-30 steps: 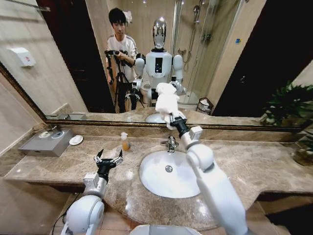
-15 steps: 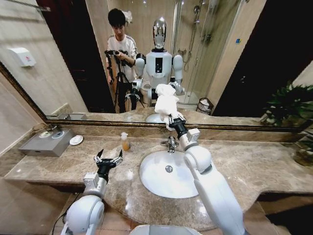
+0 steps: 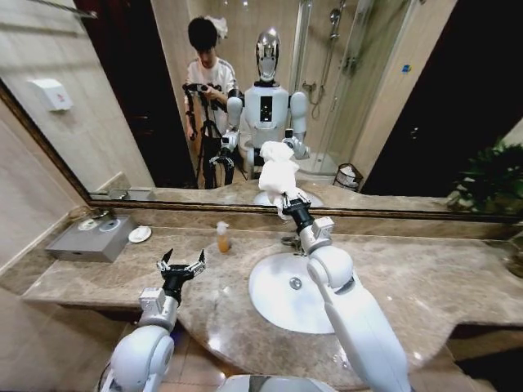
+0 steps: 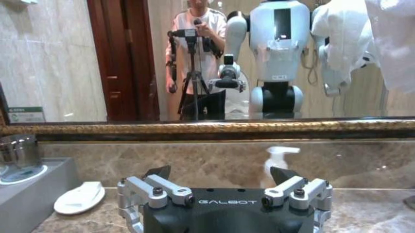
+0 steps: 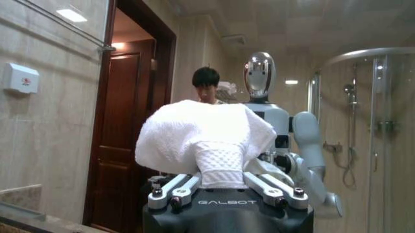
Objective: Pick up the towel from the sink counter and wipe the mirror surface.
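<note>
While the white basin [image 3: 294,292] in the sink counter [image 3: 425,278] is seen holding nothing but its drain, a small bottle [image 3: 222,238] of amber liquid is stood to the left of it near the mirror surface [image 3: 122,98]. Up at the glass, the towel [image 3: 279,174] is pinched in the right gripper [image 3: 288,202], bunched above the jaws and pressed against the mirror. Lower down, the left gripper [image 3: 181,265] is held spread wide over the counter, gripping nothing, well apart from the towel.

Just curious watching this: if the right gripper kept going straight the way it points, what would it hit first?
Most likely the mirror surface: the right gripper points at it, with the towel leading. Whether they already touch is unclear.
</note>
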Motion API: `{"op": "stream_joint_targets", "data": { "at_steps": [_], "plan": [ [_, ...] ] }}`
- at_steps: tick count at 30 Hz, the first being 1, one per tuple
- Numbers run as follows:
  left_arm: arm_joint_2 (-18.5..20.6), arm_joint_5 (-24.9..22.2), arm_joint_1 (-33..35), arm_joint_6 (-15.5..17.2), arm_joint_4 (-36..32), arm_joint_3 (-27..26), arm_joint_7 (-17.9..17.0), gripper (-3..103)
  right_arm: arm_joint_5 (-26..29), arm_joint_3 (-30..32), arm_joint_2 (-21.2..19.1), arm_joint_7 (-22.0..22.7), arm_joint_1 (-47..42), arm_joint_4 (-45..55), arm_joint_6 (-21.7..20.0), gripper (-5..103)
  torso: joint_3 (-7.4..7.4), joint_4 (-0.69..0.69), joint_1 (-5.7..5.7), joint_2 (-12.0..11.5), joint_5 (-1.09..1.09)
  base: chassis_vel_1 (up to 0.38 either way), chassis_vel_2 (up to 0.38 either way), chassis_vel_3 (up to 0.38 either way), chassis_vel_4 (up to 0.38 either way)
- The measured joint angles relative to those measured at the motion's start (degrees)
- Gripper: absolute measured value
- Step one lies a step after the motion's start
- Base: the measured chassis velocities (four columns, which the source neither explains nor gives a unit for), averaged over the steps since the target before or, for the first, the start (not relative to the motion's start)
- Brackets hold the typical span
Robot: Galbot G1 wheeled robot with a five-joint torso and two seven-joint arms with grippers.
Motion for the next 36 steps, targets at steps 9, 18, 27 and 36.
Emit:
{"op": "stream_joint_targets", "data": {
  "at_steps": [9,18,27,36],
  "plan": [
    [0.0,0.0,0.0,0.0,0.0,0.0,0.0,100,0.0,-4.1,1.5,0.1,1.3,-1.2,0.1,12,0.0,-0.01,0.0,0.0,0.02,0.011,0.004,-0.01,-0.01],
    [0.0,0.0,0.0,0.0,0.0,0.0,0.0,100,0.9,-7.0,5.4,-0.7,4.4,-6.9,-0.5,12,0.0,0.01,0.0,0.0,0.01,-0.01,-0.014,0.003,0.005],
    [0.0,0.0,0.0,0.0,0.0,0.0,0.0,100,1.7,-4.9,6.1,-1.8,12.7,-10.2,-0.9,12,0.0,0.0,0.0,0.0,0.02,0.0,0.0,0.0,0.0],
    [0.0,0.0,0.0,0.0,0.0,0.0,0.0,100,3.9,-5.8,6.2,-0.6,17.1,-11.8,-2.2,12,0.0,0.02,0.0,0.0,0.01,0.0,0.0,0.0,0.0]
  ]
}}
